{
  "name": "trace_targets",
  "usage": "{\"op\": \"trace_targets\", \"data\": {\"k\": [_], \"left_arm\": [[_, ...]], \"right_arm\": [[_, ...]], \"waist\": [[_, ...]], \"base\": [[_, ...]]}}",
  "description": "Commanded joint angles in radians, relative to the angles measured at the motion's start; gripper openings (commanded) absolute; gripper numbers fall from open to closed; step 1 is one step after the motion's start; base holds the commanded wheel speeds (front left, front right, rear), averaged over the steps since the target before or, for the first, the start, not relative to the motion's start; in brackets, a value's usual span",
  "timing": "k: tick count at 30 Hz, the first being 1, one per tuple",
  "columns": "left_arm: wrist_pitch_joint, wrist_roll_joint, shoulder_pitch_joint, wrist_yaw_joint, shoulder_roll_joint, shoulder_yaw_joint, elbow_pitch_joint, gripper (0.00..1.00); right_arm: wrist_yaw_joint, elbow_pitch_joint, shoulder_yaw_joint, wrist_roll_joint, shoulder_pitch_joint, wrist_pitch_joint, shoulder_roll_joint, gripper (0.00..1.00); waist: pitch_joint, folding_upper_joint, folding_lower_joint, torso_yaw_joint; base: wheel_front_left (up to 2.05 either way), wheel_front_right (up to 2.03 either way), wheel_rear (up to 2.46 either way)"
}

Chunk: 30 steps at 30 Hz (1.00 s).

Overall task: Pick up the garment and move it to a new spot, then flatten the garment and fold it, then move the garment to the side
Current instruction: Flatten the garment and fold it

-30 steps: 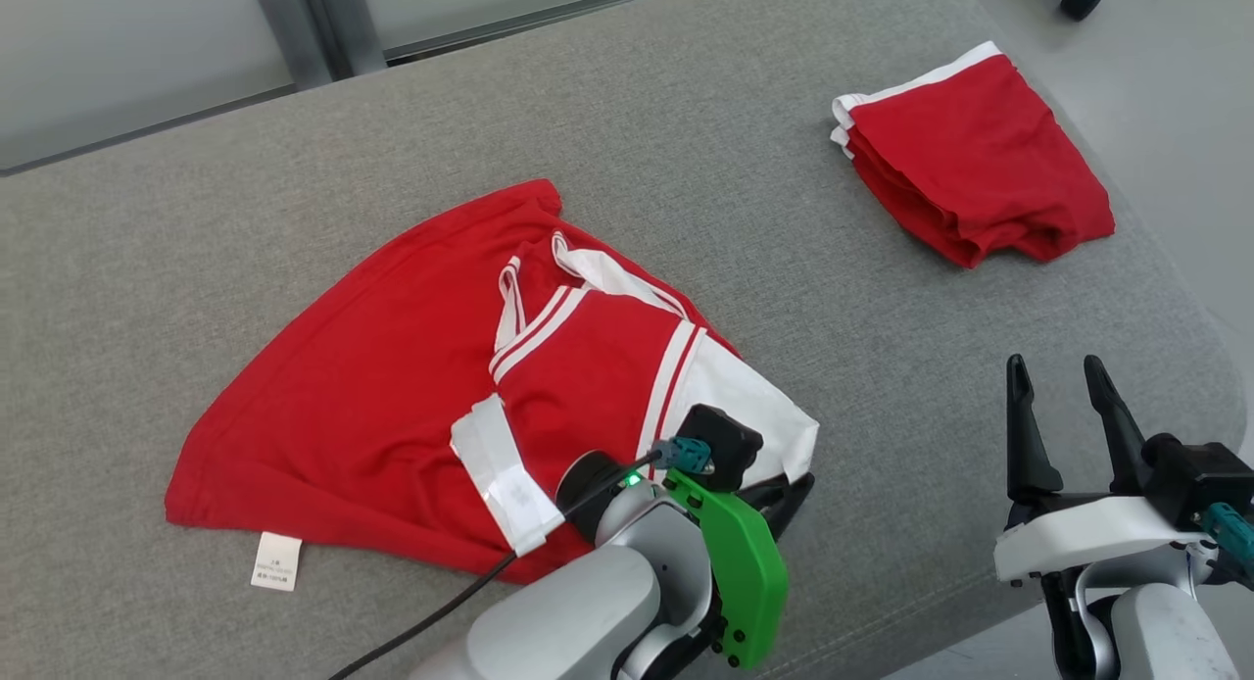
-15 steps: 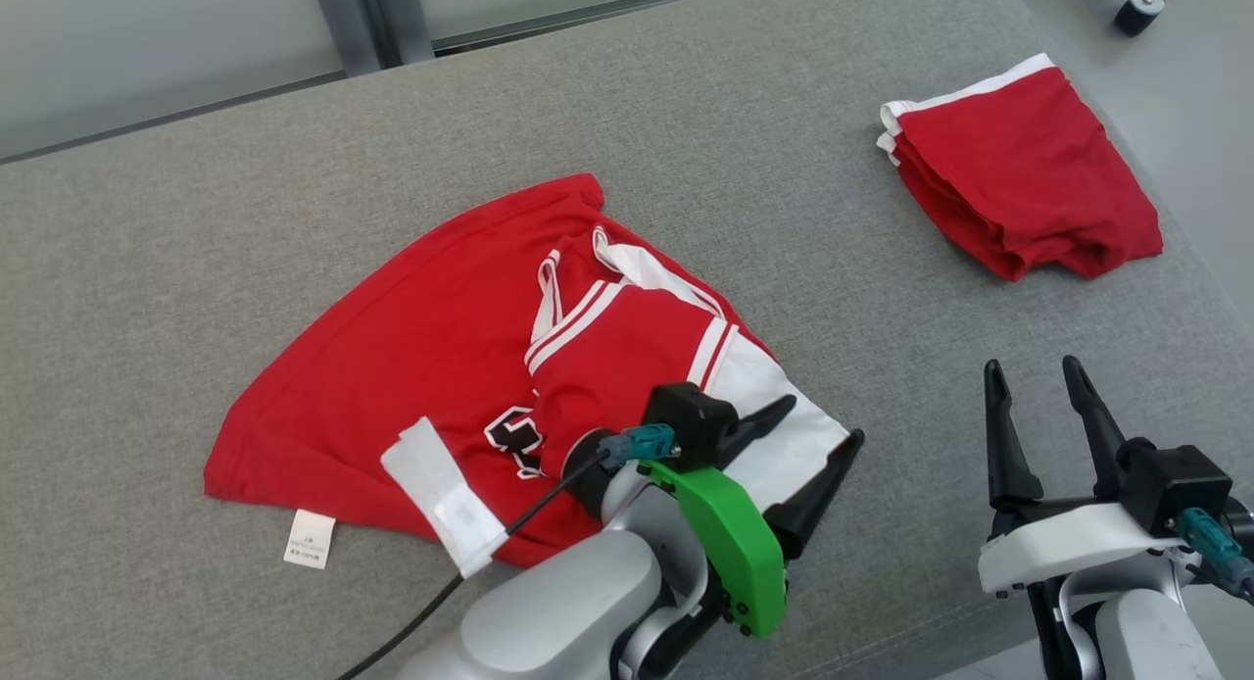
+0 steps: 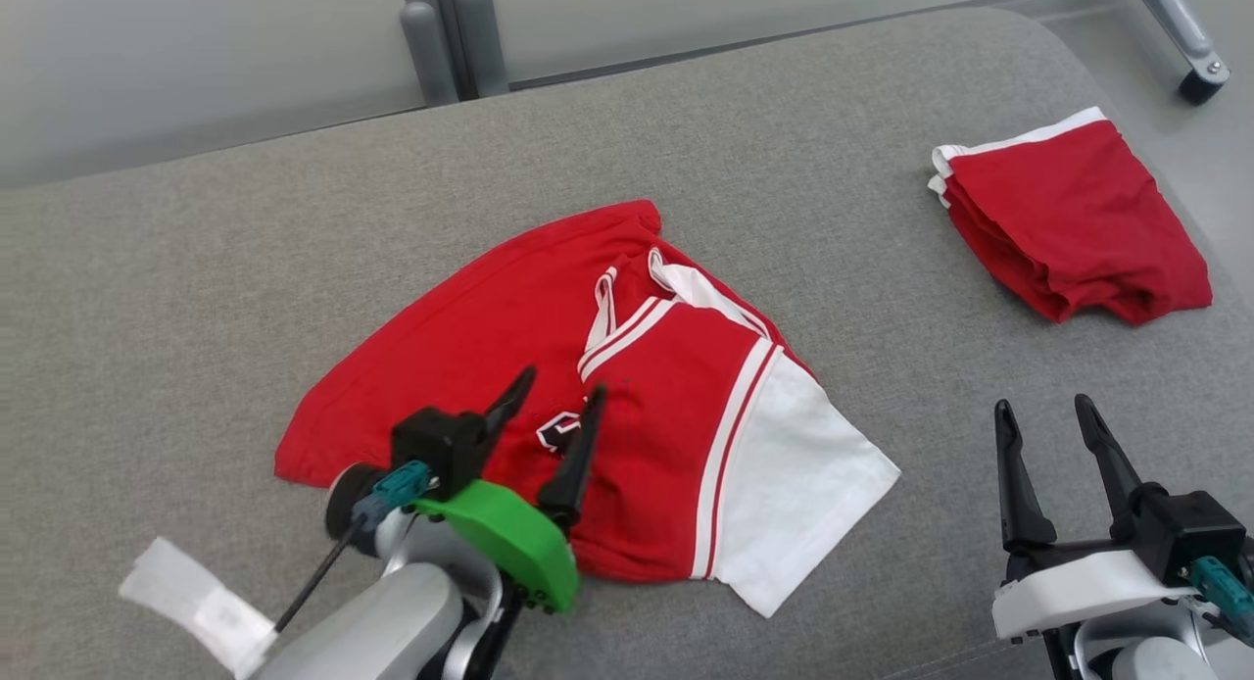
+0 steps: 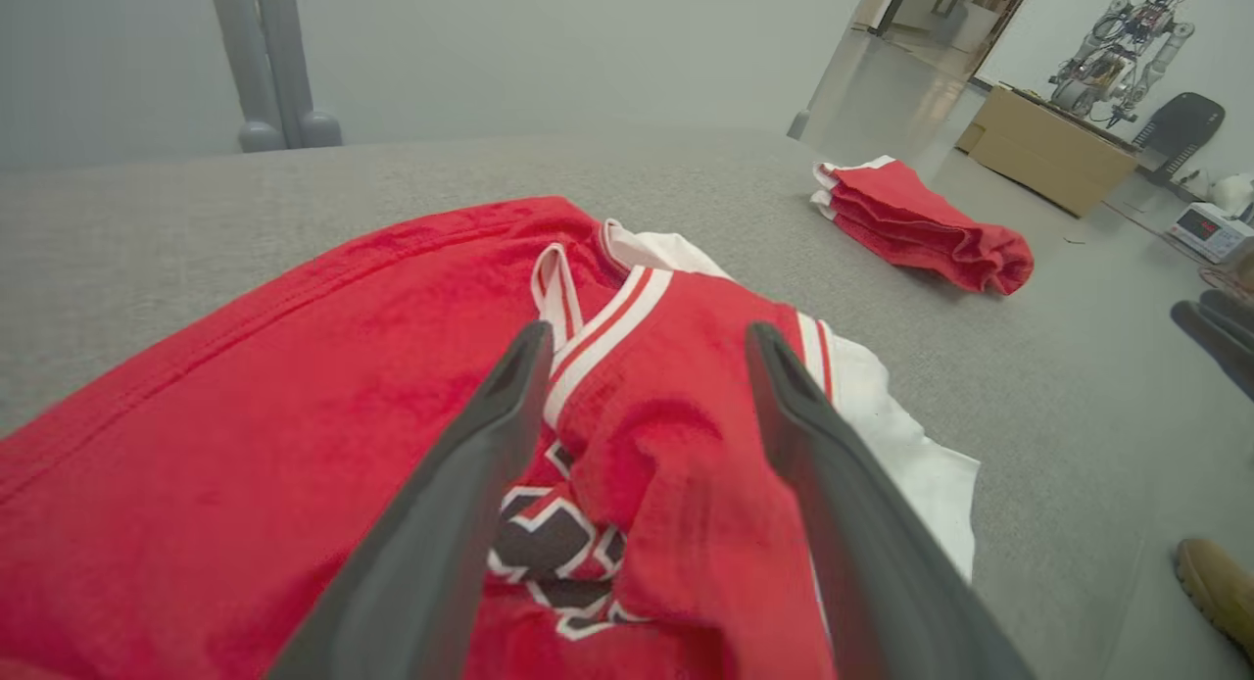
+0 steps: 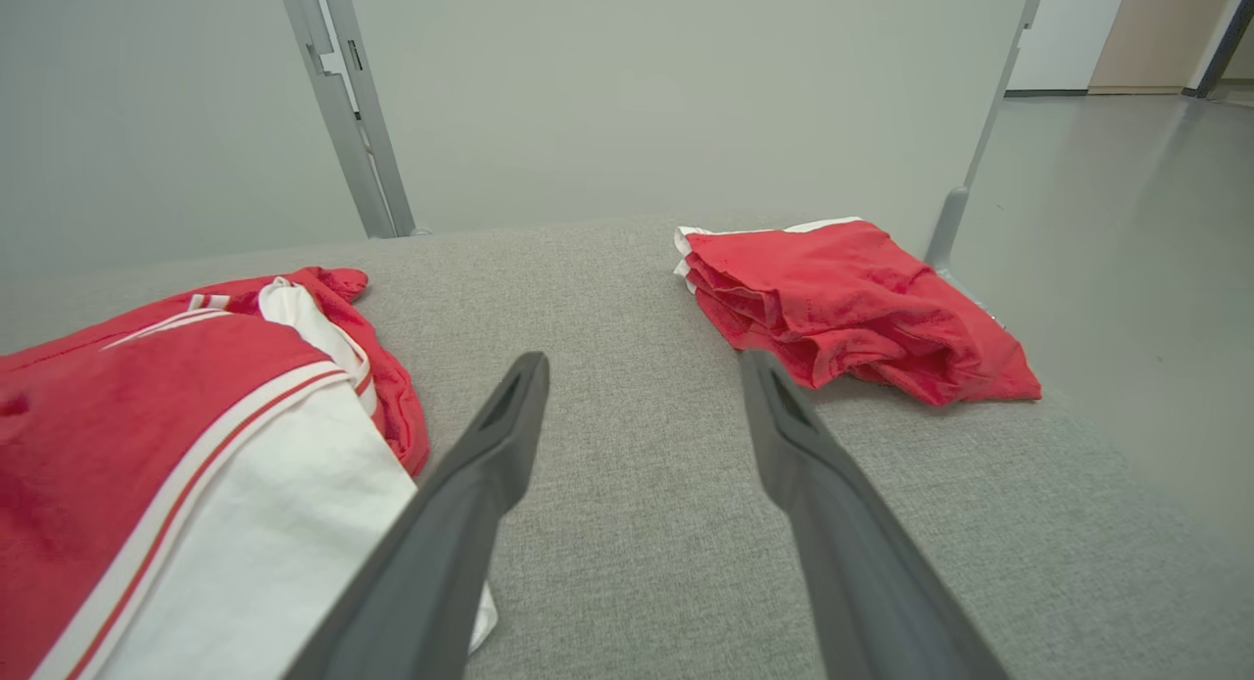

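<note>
- The garment (image 3: 676,406) lies mid-surface (image 3: 245,229), before me.
- A folded pile (image 3: 1068,219) sits well apart, far right, near the edge.
- My left gripper (image 3: 563,383) hangs over the garment's near-left part.
- My right gripper (image 3: 1041,404) is over bare surface to the garment's right.

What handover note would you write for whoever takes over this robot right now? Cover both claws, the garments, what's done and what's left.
Left claw: open, empty, over the rumpled red jersey.
Right claw: open, empty, above the bare grey surface.
Folded red garment lies at the far right.
Jersey not yet flat or folded. Left: flatten, fold, move aside.
</note>
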Motion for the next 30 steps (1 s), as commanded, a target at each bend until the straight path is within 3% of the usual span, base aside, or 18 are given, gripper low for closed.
{"op": "trace_targets", "data": {"k": [1,5,14,20,30], "left_arm": [[-0.01,0.021,0.043,0.03,0.046,0.032,-0.025,1.0],[-0.016,0.071,0.128,0.081,0.112,0.119,-0.083,1.0],[-0.016,0.193,0.334,0.119,0.156,0.36,-0.167,1.0],[-0.015,0.27,0.502,0.074,0.111,0.572,-0.187,1.0],[-0.015,0.398,0.676,-0.031,0.056,0.771,-0.116,1.0]], "right_arm": [[-0.001,-0.008,-0.009,-0.016,0.022,-0.003,-0.002,1.0],[-0.001,-0.015,-0.025,-0.029,0.044,-0.003,-0.002,1.0],[-0.001,-0.015,-0.052,-0.046,0.076,-0.003,-0.002,1.0],[-0.001,-0.002,-0.064,-0.064,0.091,-0.003,-0.002,1.0],[-0.001,0.03,-0.074,-0.07,0.116,-0.003,-0.002,1.0]], "waist": [[-0.036,-0.0001,0.0,0.038],[-0.065,-0.0001,0.0,0.073],[-0.096,-0.0001,0.0,0.131],[-0.112,-0.0001,0.0,0.165],[-0.144,-0.0001,0.0,0.185]], "base": [[0.0,0.0,0.0],[0.0,0.0,0.0],[0.0,0.0,0.0],[0.0,0.0,0.0],[0.0,0.0,0.0]]}}
